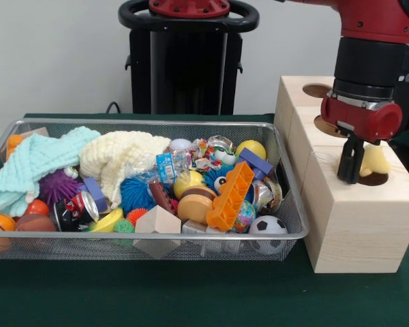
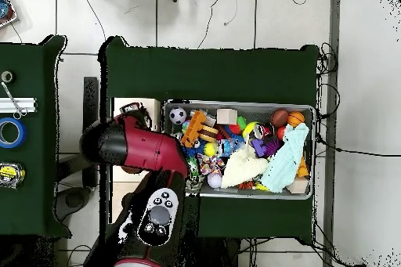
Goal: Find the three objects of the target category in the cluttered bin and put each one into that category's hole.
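The wire mesh bin [image 1: 150, 122] sits on the green table, crammed with toys, balls and cloths; it also shows in the overhead view [image 2: 235, 104]. A pale wooden block [image 1: 354, 218] with three round holes stands to its right. My gripper [image 1: 352, 178] hangs straight down over the hole [image 1: 375, 180] nearest the camera. It is shut on a pale yellow toy [image 1: 377, 161] that sticks out to the right, its bottom at the hole's mouth. In the overhead view my arm [image 2: 137, 145] covers the gripper and most of the block [image 2: 125, 107].
In the bin lie an orange toy brick [image 1: 230, 197], a small soccer ball [image 1: 267, 228], a mint cloth [image 1: 34, 163] and a cream cloth [image 1: 119, 160]. The two other holes [image 1: 318, 90] [image 1: 325, 125] lie behind my gripper. A side table with tape rolls [image 2: 12, 132] stands apart.
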Tool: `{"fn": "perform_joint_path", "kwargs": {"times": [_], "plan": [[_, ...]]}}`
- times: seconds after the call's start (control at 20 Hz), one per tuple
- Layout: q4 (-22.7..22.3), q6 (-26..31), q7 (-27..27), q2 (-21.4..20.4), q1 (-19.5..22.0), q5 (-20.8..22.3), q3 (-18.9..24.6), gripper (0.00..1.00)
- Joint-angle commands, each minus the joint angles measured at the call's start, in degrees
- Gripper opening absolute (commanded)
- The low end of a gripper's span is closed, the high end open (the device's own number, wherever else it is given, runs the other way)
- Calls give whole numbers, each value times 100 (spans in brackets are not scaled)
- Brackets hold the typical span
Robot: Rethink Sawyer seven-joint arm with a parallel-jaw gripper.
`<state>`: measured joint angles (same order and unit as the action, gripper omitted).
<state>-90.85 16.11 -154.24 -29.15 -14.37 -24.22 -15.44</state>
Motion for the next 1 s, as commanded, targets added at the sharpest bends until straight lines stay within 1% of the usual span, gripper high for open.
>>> {"fn": "perform_joint_path", "kwargs": {"times": [0.05,0.1,0.2,0.25,0.45,0.75,1.0], "plan": [[-329,995,-951,540,-323,-147,490,0],[-325,1078,-900,474,-316,-131,452,0],[-232,1485,-782,248,-298,-25,292,0],[-132,1784,-699,93,-252,53,206,0],[220,2510,-720,-292,-121,83,60,0],[508,3110,-752,-566,-79,176,-233,0],[630,3453,-417,-833,146,284,-315,0]]}}
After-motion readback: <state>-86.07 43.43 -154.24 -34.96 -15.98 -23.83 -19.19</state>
